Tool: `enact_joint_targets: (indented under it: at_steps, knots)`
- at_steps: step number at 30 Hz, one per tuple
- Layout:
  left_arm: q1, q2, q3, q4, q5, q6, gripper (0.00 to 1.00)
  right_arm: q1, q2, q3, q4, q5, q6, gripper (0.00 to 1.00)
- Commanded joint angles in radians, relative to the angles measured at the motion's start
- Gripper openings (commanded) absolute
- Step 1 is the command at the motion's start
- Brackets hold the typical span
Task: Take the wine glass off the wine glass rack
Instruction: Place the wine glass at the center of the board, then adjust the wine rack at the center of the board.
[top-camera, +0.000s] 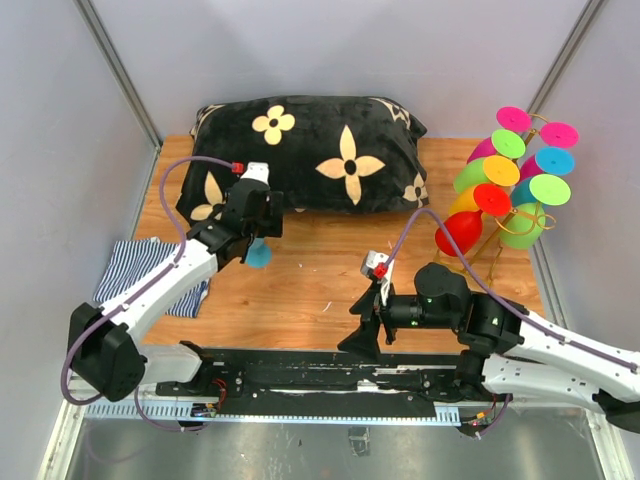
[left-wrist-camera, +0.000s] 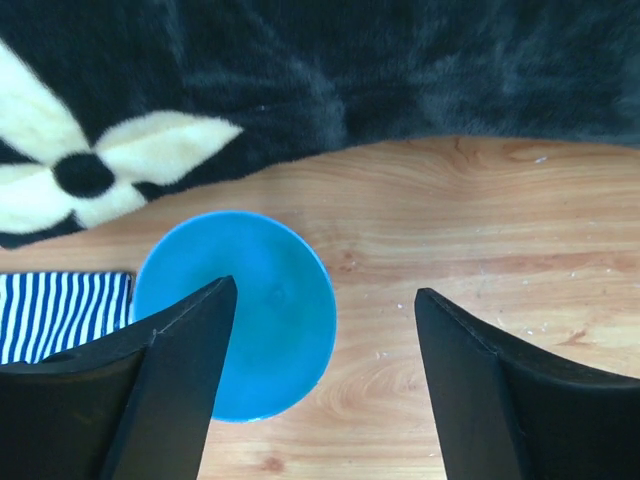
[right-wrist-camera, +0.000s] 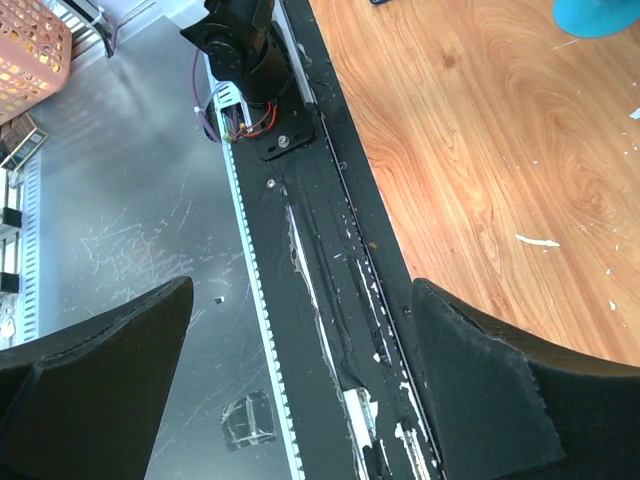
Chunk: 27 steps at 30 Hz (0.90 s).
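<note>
Top view, 9 o'clock on the counter (top-camera: 320, 275): a striped cloth (top-camera: 150, 268) lies flat.

Just toward 3 o'clock from it, your left hand (top-camera: 257, 232) hangs over the wood in front of the black flowered pillow (top-camera: 310, 150). The wrist view shows its fingers (left-wrist-camera: 185, 360) spread wide with nothing between them.

Directly below is a blue wine glass (left-wrist-camera: 270, 300), seen end-on as a round disc. It stands on the counter, close to the cloth's edge and the pillow's front edge. I cannot tell which end faces up. The left finger overlaps the disc in that view, and contact cannot be judged.

Step, as I read it: this glass is off the rack and set down, with the left hand opened above it.

Next move, my judgement: lift that hand straight up. Any sideways drift risks clipping the glass and tipping it.

At 5 o'clock your right hand (top-camera: 362, 338) sits low by the black base rail, gaping wide and holding nothing. It points away from the work.

At 2 o'clock the wine glass rack (top-camera: 497, 238) stands against the right wall, its gold wire loaded with bright glasses, a red one (top-camera: 460, 232) lowest. If you want another glass, that side is nearer the right arm.
</note>
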Motion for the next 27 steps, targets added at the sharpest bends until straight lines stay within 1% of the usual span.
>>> enact_joint_targets:
  at_steps: [1, 4, 6, 8, 9, 10, 11, 13, 14, 15, 16, 18, 22, 25, 26, 27]
  knots:
    - [0.008, -0.071, 0.072, -0.032, -0.001, 0.007, 0.81, 0.009, 0.029, 0.106, -0.117, 0.021, -0.026, 0.92]
    - [0.008, -0.142, 0.081, -0.034, 0.048, -0.01, 0.86, 0.009, 0.088, 0.217, -0.241, 0.113, -0.084, 0.92]
    - [0.008, -0.202, 0.066, -0.033, 0.094, -0.031, 0.87, 0.009, 0.157, 0.33, -0.353, 0.254, -0.131, 0.93]
    - [0.008, -0.267, 0.035, -0.027, 0.135, -0.064, 0.87, 0.009, 0.227, 0.439, -0.438, 0.444, -0.177, 0.95]
    - [0.008, -0.309, 0.009, -0.026, 0.152, -0.082, 0.88, 0.009, 0.277, 0.494, -0.469, 0.506, -0.218, 0.96]
    - [0.008, -0.341, -0.009, -0.026, 0.166, -0.101, 0.88, 0.009, 0.312, 0.549, -0.493, 0.555, -0.297, 1.0]
    - [0.008, -0.375, -0.028, -0.029, 0.178, -0.118, 0.88, 0.009, 0.343, 0.599, -0.502, 0.608, -0.34, 0.98]
    - [0.008, -0.44, -0.058, -0.041, 0.196, -0.149, 0.89, 0.008, 0.381, 0.685, -0.477, 0.722, -0.368, 0.98]
    - [0.008, -0.468, -0.071, -0.048, 0.204, -0.165, 0.9, 0.008, 0.383, 0.705, -0.442, 0.797, -0.381, 0.98]
    - [0.008, -0.498, -0.083, -0.056, 0.214, -0.18, 0.91, 0.004, 0.381, 0.707, -0.379, 0.835, -0.41, 0.98]
    - [0.008, -0.526, -0.097, -0.063, 0.225, -0.194, 0.91, -0.009, 0.386, 0.726, -0.349, 0.845, -0.429, 0.98]
    - [0.008, -0.578, -0.125, -0.076, 0.24, -0.21, 0.92, -0.044, 0.416, 0.779, -0.347, 0.865, -0.451, 0.98]
    - [0.008, -0.682, -0.183, -0.104, 0.243, -0.211, 0.99, -0.05, 0.471, 0.824, -0.331, 1.0, -0.546, 0.98]
    - [0.008, -0.751, -0.232, -0.101, 0.259, -0.194, 1.0, -0.096, 0.499, 0.847, -0.317, 1.095, -0.559, 0.98]
    - [0.008, -0.767, -0.253, -0.084, 0.277, -0.193, 1.0, -0.114, 0.493, 0.836, -0.296, 1.118, -0.562, 0.98]
    - [0.008, -0.78, -0.272, -0.066, 0.288, -0.204, 1.0, -0.127, 0.476, 0.804, -0.215, 1.137, -0.583, 0.98]
